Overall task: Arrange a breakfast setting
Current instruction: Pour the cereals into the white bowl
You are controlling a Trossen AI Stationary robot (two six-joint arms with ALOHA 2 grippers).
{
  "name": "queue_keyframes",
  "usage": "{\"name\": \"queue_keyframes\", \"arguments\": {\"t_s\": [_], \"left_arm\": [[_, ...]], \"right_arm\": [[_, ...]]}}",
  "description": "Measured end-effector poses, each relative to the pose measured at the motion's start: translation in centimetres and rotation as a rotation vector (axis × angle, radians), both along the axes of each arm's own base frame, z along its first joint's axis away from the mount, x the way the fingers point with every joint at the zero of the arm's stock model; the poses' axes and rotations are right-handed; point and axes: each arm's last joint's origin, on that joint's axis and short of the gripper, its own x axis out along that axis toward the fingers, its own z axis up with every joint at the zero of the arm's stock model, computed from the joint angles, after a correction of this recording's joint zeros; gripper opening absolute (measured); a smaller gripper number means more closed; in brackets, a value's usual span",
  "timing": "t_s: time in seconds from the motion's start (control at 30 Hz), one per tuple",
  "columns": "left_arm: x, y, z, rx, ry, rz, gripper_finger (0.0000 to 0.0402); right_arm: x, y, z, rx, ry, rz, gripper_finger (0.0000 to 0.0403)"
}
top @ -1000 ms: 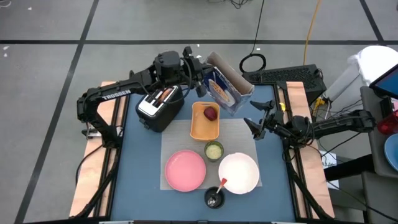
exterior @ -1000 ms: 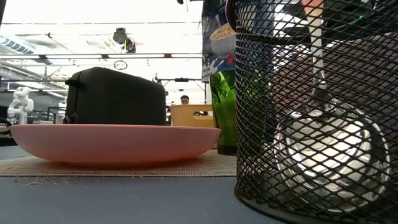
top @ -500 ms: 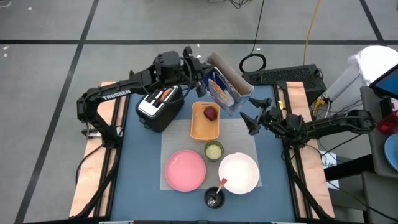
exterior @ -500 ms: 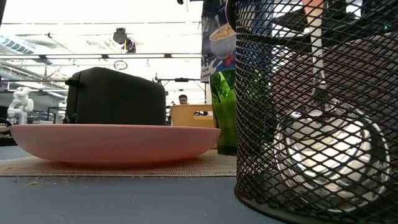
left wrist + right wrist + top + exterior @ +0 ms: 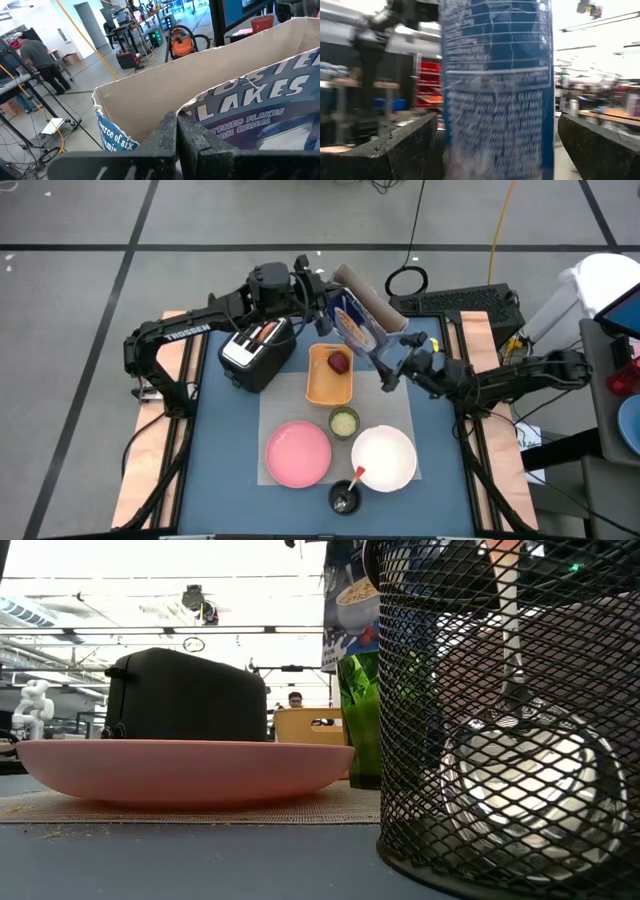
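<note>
The blue cereal box (image 5: 362, 320) hangs tilted over the table's far side, with my left gripper (image 5: 322, 298) shut on its open top. My right gripper (image 5: 395, 365) is open at the box's lower end. Its fingers (image 5: 405, 145) stand on either side of the box's narrow side (image 5: 495, 90), and I see no contact. An orange tray (image 5: 322, 385) holds a dark-red fruit (image 5: 339, 362). Nearer lie a green cup (image 5: 344, 421), a pink plate (image 5: 298, 453) and a white bowl (image 5: 384, 458). A red-handled spoon (image 5: 357, 476) stands in a black mesh cup (image 5: 344, 498). Toast (image 5: 262, 333) sticks out of the toaster (image 5: 257, 352). My left gripper pinches the top edge of the box's printed front wall (image 5: 192, 111) between its two shut fingers, one inside the open box and one outside. The fingers come in about level from the table's left. The box hangs tilted below them, clear of the table.
The setting lies on a beige mat (image 5: 385, 395) on the blue tabletop. In the low view the mesh cup (image 5: 500, 740) fills the right side, close to the camera. A keyboard (image 5: 455, 302) and cables lie beyond the far edge. People stand in the room behind.
My right gripper has moved toward the table's left and far side, up to the cereal box's lower end, rolling somewhat and staying open. The box and my left gripper have kept still.
</note>
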Motion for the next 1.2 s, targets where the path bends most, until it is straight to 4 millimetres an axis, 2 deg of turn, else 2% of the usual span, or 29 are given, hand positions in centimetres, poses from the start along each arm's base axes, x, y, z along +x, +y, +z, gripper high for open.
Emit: {"name": "queue_keyframes", "arguments": {"t_s": [0.17,0.3,0.73,1.0,1.2], "left_arm": [[0.1,-0.4,0.0,-0.001,0.002,-0.01,0.0],[0.2,-0.7,0.0,-0.001,0.002,-0.019,0.0],[0.3,-0.9,-0.1,0.002,0.01,-0.022,0.0001],[0.3,-0.9,-0.1,0.005,0.011,-0.023,0.001],[0.2,-0.9,0.1,-0.025,-0.018,-0.024,0.0059]], "right_arm": [[1.4,-0.3,0.6,-0.016,0.014,-0.019,0.0396],[2.0,-0.6,0.6,-0.01,0.02,-0.029,0.0374],[2.0,-0.8,0.5,0.031,0.0,-0.038,0.0222],[2.0,-0.8,0.5,0.03,0.0,-0.032,0.0232],[2.1,-0.8,0.4,0.029,0.01,-0.026,0.0216]]}}
